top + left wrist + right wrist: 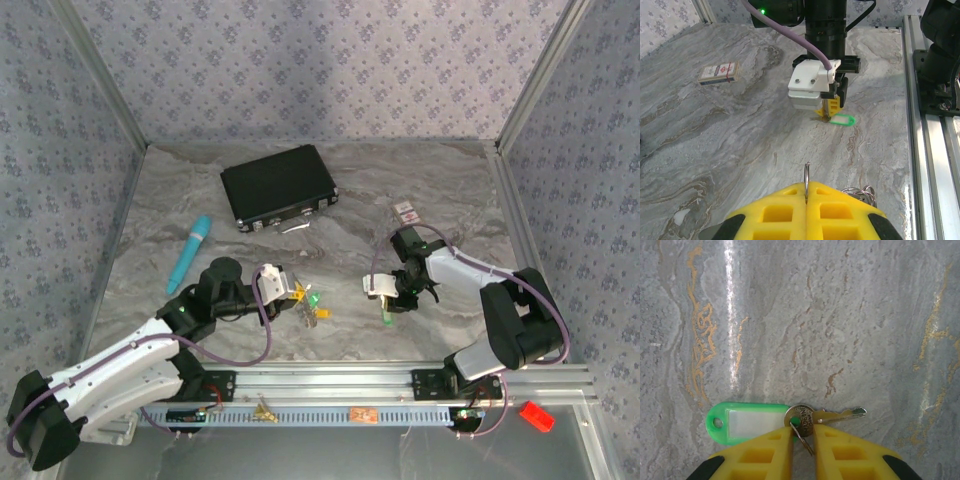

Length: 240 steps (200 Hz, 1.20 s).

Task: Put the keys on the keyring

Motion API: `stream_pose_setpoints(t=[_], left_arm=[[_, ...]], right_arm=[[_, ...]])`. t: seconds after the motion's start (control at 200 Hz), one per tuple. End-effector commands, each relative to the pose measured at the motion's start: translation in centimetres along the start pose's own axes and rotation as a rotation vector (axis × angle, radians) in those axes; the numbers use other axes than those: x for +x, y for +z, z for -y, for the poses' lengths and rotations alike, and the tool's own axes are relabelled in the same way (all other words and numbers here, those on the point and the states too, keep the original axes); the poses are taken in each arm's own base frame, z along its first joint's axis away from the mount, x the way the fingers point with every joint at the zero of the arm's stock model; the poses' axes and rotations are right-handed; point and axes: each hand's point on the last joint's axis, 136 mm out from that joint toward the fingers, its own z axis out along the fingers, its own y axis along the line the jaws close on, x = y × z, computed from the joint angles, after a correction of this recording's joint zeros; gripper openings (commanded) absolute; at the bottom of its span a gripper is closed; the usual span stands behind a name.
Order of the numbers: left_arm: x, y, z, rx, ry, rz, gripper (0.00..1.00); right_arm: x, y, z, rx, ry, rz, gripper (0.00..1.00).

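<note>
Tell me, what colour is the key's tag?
The tag is bright green, clearest in the right wrist view.

The case [278, 187] is being carried by the worktop [450, 180] up near its far edge, a bit left of middle, and it's being flanked on its right by the card [405, 211]. The left edge is being hugged by the stick [190, 252]. Closer to the front edge, mid-worktop is being taken up by the keys [312, 301], and just right of them a tagged key [802, 417] is being straddled by the right gripper [803, 436].
</note>
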Motion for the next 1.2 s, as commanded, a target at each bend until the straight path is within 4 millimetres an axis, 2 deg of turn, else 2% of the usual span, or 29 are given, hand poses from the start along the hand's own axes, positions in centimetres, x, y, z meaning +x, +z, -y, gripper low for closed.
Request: stream_pose_setpoints(t=[0.0,0.535,0.84,1.194], left_arm=[[-1.88,-0.12,0.31,0.021,0.030,0.059,0.00],[-1.82,-0.05,0.34,0.026,0.027,0.057,0.00],[-1.88,-0.06,0.41,0.029,0.030,0.059,0.00],[-1.78,-0.02,0.40,0.029,0.029,0.055,0.00]], right_arm=[[0.37,-0.64,-0.04,0.004,-0.040,-0.019,0.20],[0.35,-0.17,-0.45,-0.018,-0.041,-0.022,0.20],[0.34,-0.06,-0.45,-0.025,-0.040,-0.025,0.14],[0.28,0.16,-0.58,-0.038,-0.038,-0.022,0.13]])
